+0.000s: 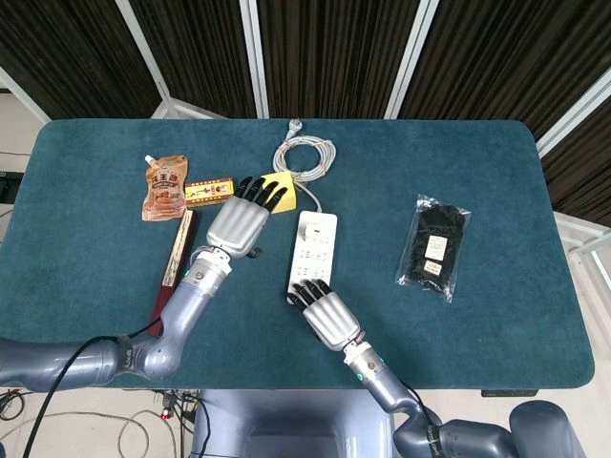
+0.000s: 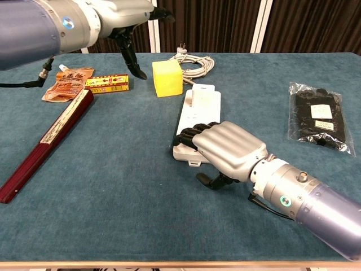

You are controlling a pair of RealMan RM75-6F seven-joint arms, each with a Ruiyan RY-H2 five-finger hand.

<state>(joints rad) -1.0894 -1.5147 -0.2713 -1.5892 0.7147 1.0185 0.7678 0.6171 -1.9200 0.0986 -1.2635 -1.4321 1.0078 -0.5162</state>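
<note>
White plastic — the power strip [image 1: 312, 245] lies under the fingertips of the right hand [image 1: 325, 312], which rests palm-down on its near end, fingers curled over the edge and the thumb tucked beneath on the cloth; it presses on the strip rather than lifting it. From the strip's far end its coiled cable [image 1: 305, 156] lies well beyond that hand. The left hand [image 1: 240, 218] hovers above the table with fingers spread and nothing in them, its fingertips over the yellow block [image 2: 167, 78] — just ahead of it. Beside that hand, toward the robot's left, sit a small yellow-red box [image 1: 208, 193], an orange pouch [image 1: 163, 188] and a dark red folded fan [image 2: 46, 142]. Far to the right hand's right lies a bagged black item [image 1: 433, 247].
</note>
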